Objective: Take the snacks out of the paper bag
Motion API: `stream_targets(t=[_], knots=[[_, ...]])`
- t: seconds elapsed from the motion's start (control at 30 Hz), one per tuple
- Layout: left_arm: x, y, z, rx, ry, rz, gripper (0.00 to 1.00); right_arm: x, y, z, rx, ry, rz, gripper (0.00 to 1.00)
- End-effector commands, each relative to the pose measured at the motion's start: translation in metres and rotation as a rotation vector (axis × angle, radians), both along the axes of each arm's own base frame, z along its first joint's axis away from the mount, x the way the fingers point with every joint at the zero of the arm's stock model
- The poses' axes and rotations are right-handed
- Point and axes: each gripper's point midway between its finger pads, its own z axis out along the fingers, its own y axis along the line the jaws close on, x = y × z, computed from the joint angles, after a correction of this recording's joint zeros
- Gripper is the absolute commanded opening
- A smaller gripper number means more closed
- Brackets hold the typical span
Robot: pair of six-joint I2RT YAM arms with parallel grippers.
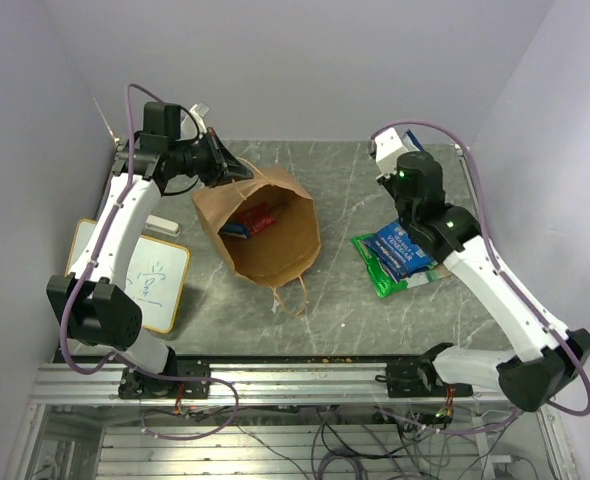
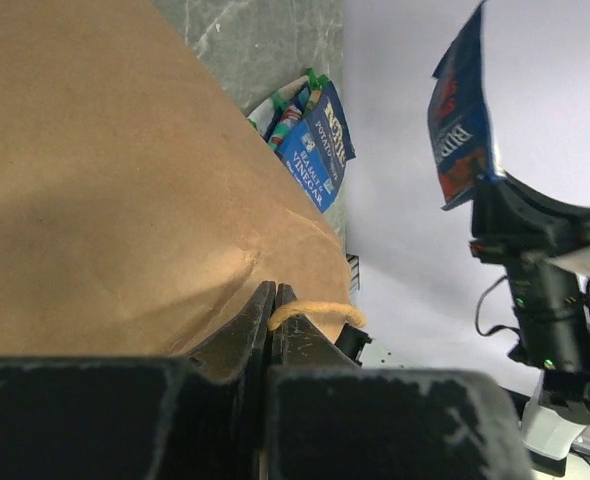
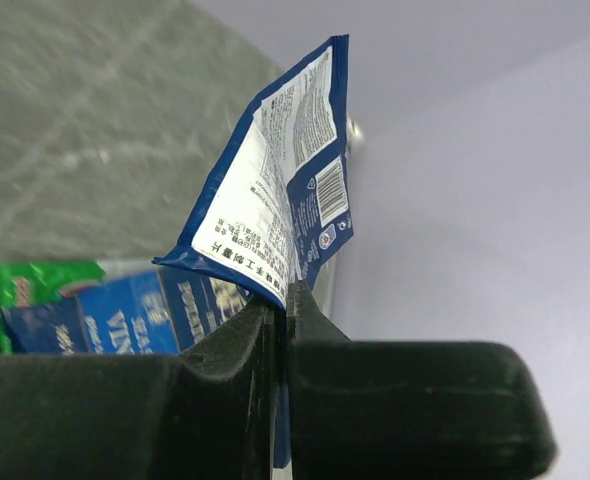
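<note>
On the grey table [image 1: 365,305] our left gripper [image 2: 273,305] clamps the paper bag [image 1: 285,250] at ten o'clock, to steady it, while our right gripper [image 3: 283,300] pinches a blue packet [image 3: 275,180].

Soft, bright light falls evenly from above in the top view, leaving only faint shadows on the table [image 1: 355,180] and a shaded hollow inside the paper bag [image 1: 275,262]. In the left wrist view the bag dims towards 9 o'clock, and the left gripper [image 2: 273,305] at 6 o'clock is black and blurred. In the right wrist view the blue packet [image 3: 285,170] shows sharp print, while the right gripper [image 3: 283,305] at 6 o'clock and the table at 10 o'clock are soft.
</note>
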Motion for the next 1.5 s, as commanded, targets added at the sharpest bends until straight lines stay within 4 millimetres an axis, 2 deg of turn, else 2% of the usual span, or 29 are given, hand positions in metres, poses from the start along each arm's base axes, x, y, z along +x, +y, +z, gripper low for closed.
stream_targets(t=[0.0, 0.07, 0.2, 0.47, 0.7, 0.9, 1.1, 1.23, 1.47], knots=[[0.001, -0.006, 0.005, -0.037, -0.011, -0.025, 0.07, -0.008, -0.048, -0.053, -0.132, 0.172, -0.250, 0.00], [0.001, -0.007, 0.004, -0.042, -0.006, -0.029, 0.07, -0.009, -0.061, -0.076, -0.156, 0.235, -0.311, 0.00], [0.000, -0.007, 0.003, -0.042, -0.004, -0.034, 0.07, -0.008, -0.059, -0.105, -0.145, 0.315, -0.346, 0.00], [-0.005, -0.007, 0.005, -0.040, -0.014, -0.044, 0.07, -0.013, -0.072, -0.140, -0.257, 0.435, -0.496, 0.00], [-0.006, -0.007, 0.005, -0.046, -0.015, -0.047, 0.07, -0.010, -0.054, -0.160, -0.155, 0.491, -0.466, 0.00], [-0.007, -0.007, 0.005, -0.046, -0.014, -0.047, 0.07, -0.016, -0.045, -0.181, -0.136, 0.543, -0.512, 0.00], [-0.008, -0.007, 0.004, -0.046, -0.014, -0.047, 0.07, -0.015, -0.039, -0.190, -0.102, 0.553, -0.484, 0.00], [-0.008, -0.007, 0.006, -0.046, -0.020, -0.046, 0.07, -0.018, -0.027, -0.201, -0.043, 0.605, -0.455, 0.00], [-0.012, -0.006, 0.009, -0.043, -0.030, -0.046, 0.07, -0.028, -0.029, -0.209, -0.008, 0.626, -0.500, 0.00]])
